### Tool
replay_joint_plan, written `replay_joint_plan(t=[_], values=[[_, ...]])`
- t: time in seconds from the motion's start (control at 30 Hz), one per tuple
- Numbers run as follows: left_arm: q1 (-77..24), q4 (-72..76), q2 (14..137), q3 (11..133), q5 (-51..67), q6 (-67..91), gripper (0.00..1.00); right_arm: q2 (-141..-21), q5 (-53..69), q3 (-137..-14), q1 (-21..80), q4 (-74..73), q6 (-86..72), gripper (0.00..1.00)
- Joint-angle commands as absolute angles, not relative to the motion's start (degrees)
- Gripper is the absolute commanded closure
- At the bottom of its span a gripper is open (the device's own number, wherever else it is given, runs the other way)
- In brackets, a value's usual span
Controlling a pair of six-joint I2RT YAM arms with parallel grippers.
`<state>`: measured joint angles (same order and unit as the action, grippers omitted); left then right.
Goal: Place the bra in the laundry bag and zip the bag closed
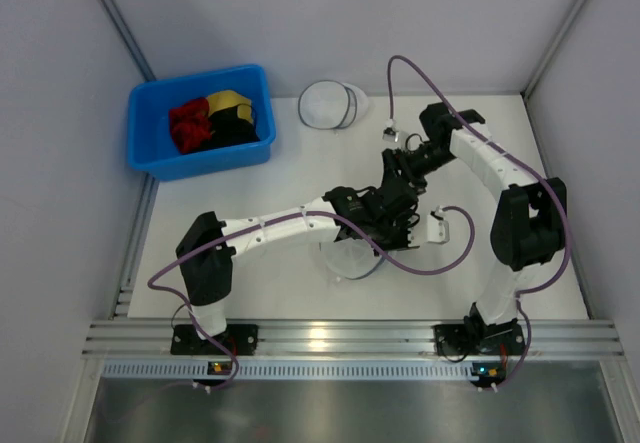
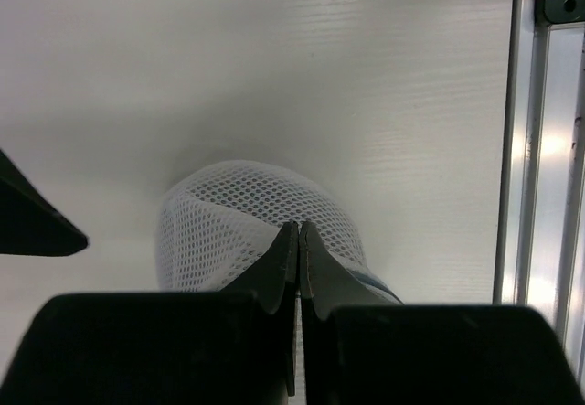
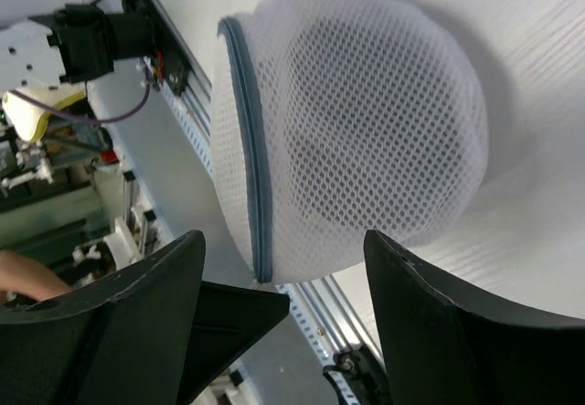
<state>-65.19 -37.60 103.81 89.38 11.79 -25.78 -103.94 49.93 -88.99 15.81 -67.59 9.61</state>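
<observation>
Laundry bag (image 3: pixel 384 85): located at the middle of the table (image 1: pixel 260 178), somewhat toward the near edge, beneath the point where the two arms meet. It presents as a rounded white mesh dome with a blue-grey band round its rim. No gap shows in the stretch of band seen from the right wrist.

Left gripper (image 2: pixel 299 231): jaws pressed together, with the mesh drawn up into a small tent at the tips. Judged purpose: a pinch on the fabric to anchor the bag, so that it neither slides nor turns while the zip is worked.

Right gripper (image 3: pixel 283 240): fingers spread wide, one to each side of the banded rim, gripping nothing. Judged purpose: standing off at the rim, placed to address the zip line.

Bra: not plainly seen. No garment shows behind the mesh of the bag.

Other items: a blue bin (image 1: pixel 143 133) at far left holds a red garment (image 1: pixel 188 126) and a yellow-and-black garment (image 1: pixel 228 103). A second mesh pouch (image 1: pixel 325 105) sits at the far edge, centre, well apart from the work. Neither arm touches them.

Assessment: the bag looks empty, so the remaining duty is to put the bra in and close the zip.
</observation>
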Motion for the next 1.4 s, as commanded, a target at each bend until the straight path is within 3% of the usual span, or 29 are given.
replay_joint_plan(t=[0.0, 0.2, 0.27, 0.3, 0.33, 0.43, 0.83, 1.0, 1.07, 1.1, 1.17, 1.2, 1.37], values=[[-65.48, -37.35, 104.94, 92.55, 10.46, -28.91, 1.0, -103.71, 52.38, -84.21, 17.66, -69.61, 13.27, 0.3], [-65.48, -37.35, 105.73, 93.43, 9.14, -30.32, 1.0, -106.26, 56.51, -81.65, 20.56, -69.35, 14.85, 0.43], [-65.48, -37.35, 105.82, 93.43, 9.05, -30.41, 1.0, -106.52, 57.48, -81.56, 21.09, -69.26, 14.85, 0.53], [-65.48, -37.35, 105.91, 93.34, 9.05, -30.32, 1.0, -106.52, 57.65, -81.65, 21.53, -69.0, 14.85, 0.59], [-65.48, -37.35, 105.82, 93.17, 9.49, -30.24, 1.0, -106.52, 57.66, -81.74, 21.71, -68.65, 14.33, 0.75], [-65.48, -37.35, 105.47, 92.55, 11.67, -29.18, 1.0, -106.7, 57.13, -82.79, 21.62, -67.41, 13.36, 1.0], [-71.1, -37.53, 94.75, 74.28, 23.81, -30.24, 1.0, -116.19, 56.41, -97.99, 20.57, -67.5, 13.27, 1.0], [-71.37, -37.44, 95.18, 74.35, 19.09, -27.96, 1.0, -116.99, 57.74, -100.46, 20.83, -67.32, 12.57, 1.0], [-70.32, -37.35, 96.67, 76.89, 17.49, -26.55, 1.0, -116.11, 57.74, -100.11, 20.92, -67.33, 12.13, 0.9], [-69.79, -37.35, 97.2, 77.86, 17.23, -25.85, 1.0, -115.76, 57.4, -100.11, 20.83, -67.5, 11.87, 0.72], [-68.03, -37.35, 99.14, 80.85, 17.05, -24.44, 1.0, -115.05, 54.85, -102.12, 20.83, -69.16, 12.39, 0.56], [-67.51, -37.44, 99.75, 81.73, 16.96, -24.17, 1.0, -114.61, 53.89, -103.17, 20.74, -71.43, 12.91, 0.44], [-65.48, -37.35, 102.04, 86.13, 15.56, -23.12, 1.0, -110.48, 48.35, -103.11, 17.14, -73.48, 15.99, 0.29]])
